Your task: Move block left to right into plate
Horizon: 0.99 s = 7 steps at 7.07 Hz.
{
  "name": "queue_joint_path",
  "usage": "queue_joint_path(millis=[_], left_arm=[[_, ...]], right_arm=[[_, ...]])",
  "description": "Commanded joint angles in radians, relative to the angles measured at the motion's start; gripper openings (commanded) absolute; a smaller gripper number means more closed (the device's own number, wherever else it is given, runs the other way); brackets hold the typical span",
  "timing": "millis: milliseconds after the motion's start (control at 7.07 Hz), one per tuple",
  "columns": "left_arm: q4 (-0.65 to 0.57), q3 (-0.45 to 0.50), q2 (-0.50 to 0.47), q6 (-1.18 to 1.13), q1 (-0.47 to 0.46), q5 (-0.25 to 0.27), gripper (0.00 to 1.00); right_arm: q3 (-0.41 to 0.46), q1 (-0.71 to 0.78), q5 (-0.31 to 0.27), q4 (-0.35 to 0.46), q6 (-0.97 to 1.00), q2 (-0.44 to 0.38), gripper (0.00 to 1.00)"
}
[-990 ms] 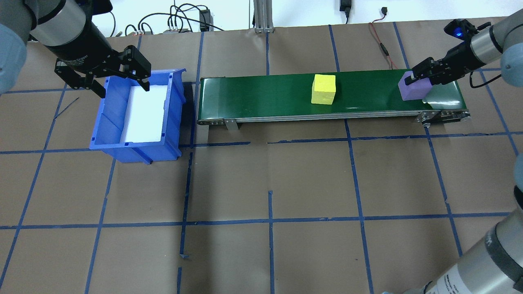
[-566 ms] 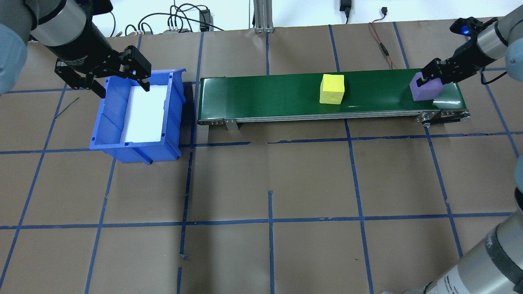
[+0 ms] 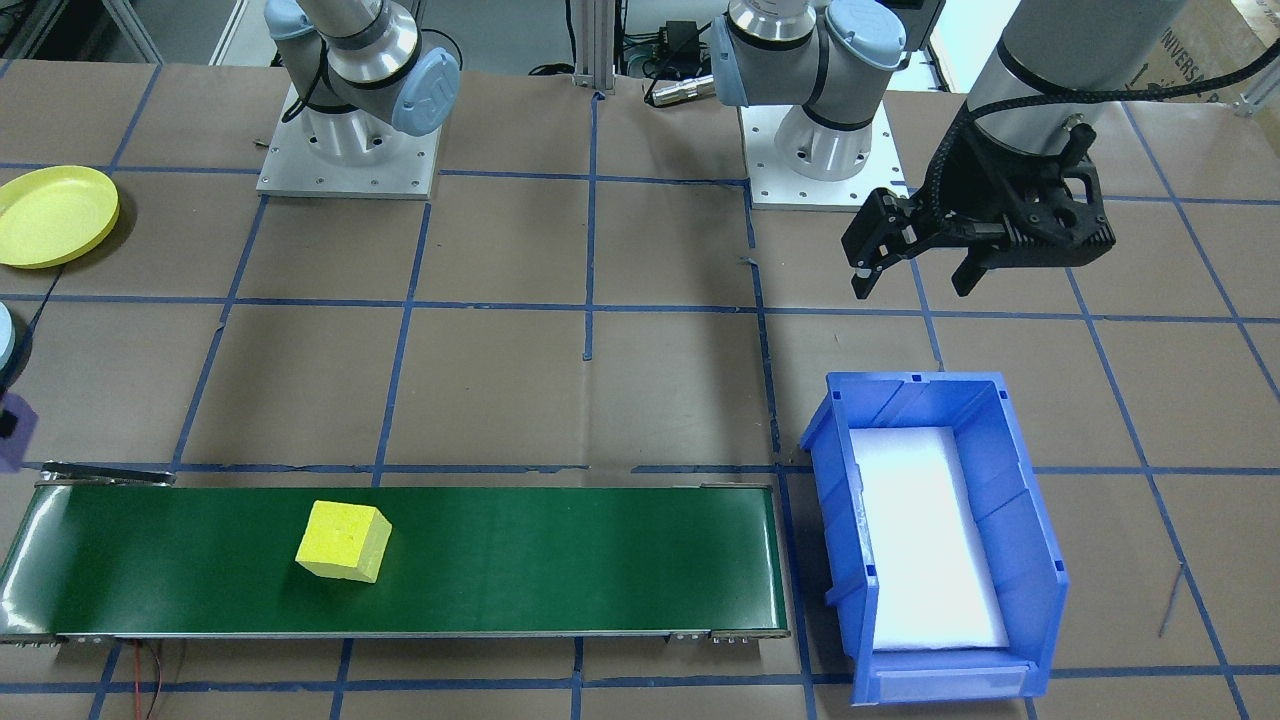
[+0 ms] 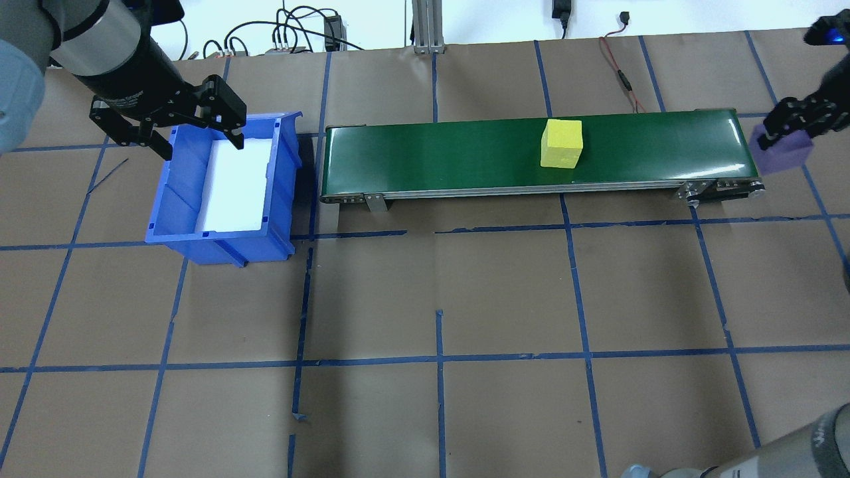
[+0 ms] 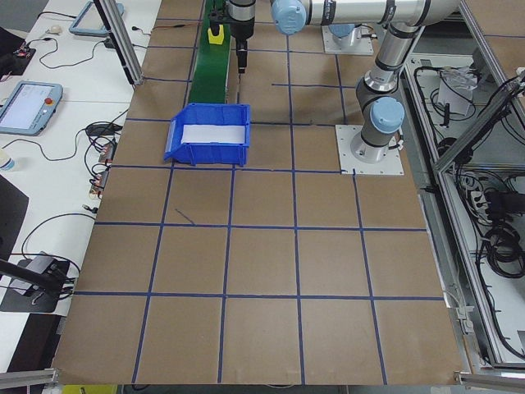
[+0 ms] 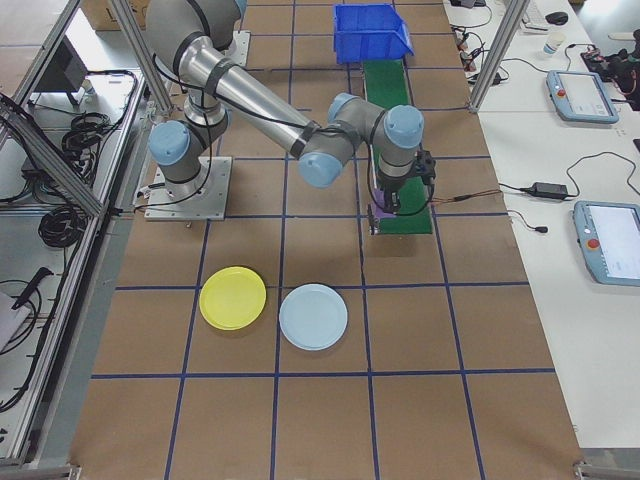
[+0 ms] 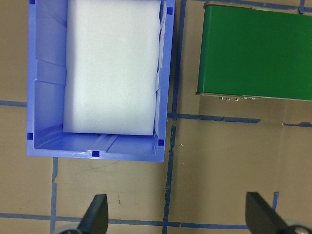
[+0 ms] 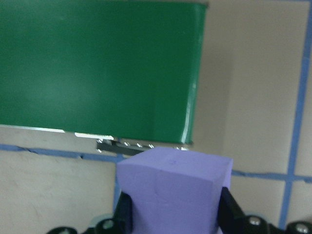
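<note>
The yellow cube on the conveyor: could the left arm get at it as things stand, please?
Probably not easily. The left gripper hangs open over the blue bin, while the yellow cube sits far along the green conveyor, toward the right gripper, which grips the purple cube.

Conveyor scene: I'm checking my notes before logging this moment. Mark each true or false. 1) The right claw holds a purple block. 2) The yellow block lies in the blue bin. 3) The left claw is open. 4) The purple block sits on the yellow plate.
1) True: the right claw is shut on the purple block.
2) False: the yellow block sits on the green conveyor belt; the blue bin holds only white foam.
3) True: the left claw is open and holds nothing.
4) False: the yellow plate is bare.
</note>
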Motion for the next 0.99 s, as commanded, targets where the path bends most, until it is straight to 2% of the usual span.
queue_joint_path(millis=[0,141,283,566,707,849], left_arm=[[0.001,0.000,0.000,0.000,0.000,-0.002,1.00],[0.003,0.000,0.000,0.000,0.000,-0.005,1.00],[0.003,0.000,0.000,0.000,0.001,-0.008,1.00],[0.003,-0.005,-0.003,0.002,0.005,-0.003,1.00],[0.000,-0.008,0.001,0.002,0.005,-0.002,1.00],[0.000,-0.011,0.000,0.002,0.002,-0.006,1.00]], right_arm=[[0.096,-0.254,-0.015,0.020,-0.295,-0.056,0.28],[0.127,-0.343,-0.012,0.002,-0.337,-0.052,0.28],[0.135,-0.395,-0.012,-0.076,-0.414,-0.017,0.29],[0.131,-0.468,0.005,-0.197,-0.512,0.095,0.32],[0.135,-0.468,0.007,-0.199,-0.508,0.109,0.52],[0.137,-0.468,0.004,-0.199,-0.502,0.110,0.93]])
